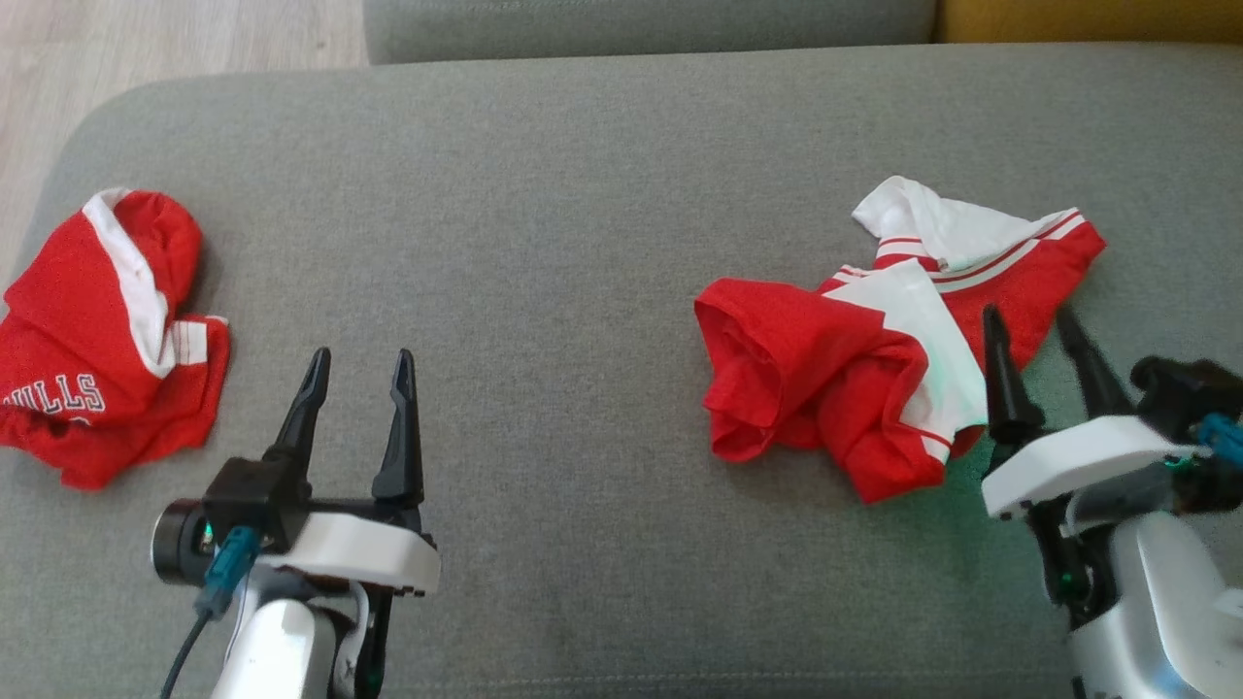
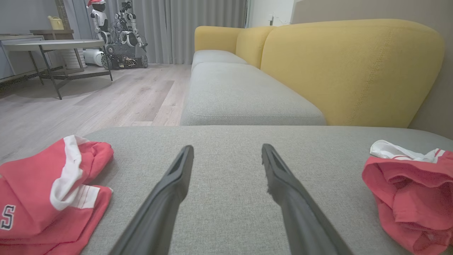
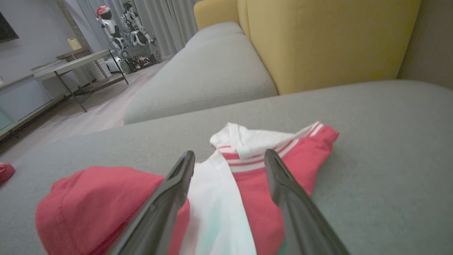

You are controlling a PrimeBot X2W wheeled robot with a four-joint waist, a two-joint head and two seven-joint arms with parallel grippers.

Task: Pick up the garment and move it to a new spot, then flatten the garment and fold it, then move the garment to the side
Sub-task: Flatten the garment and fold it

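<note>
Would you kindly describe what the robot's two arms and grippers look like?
The left gripper and right gripper each have two long, black, tapered fingers on a black base over a white plate. The forearms are glossy silver-white. A teal connector sits at each wrist; the left one trails a dark cable.
</note>
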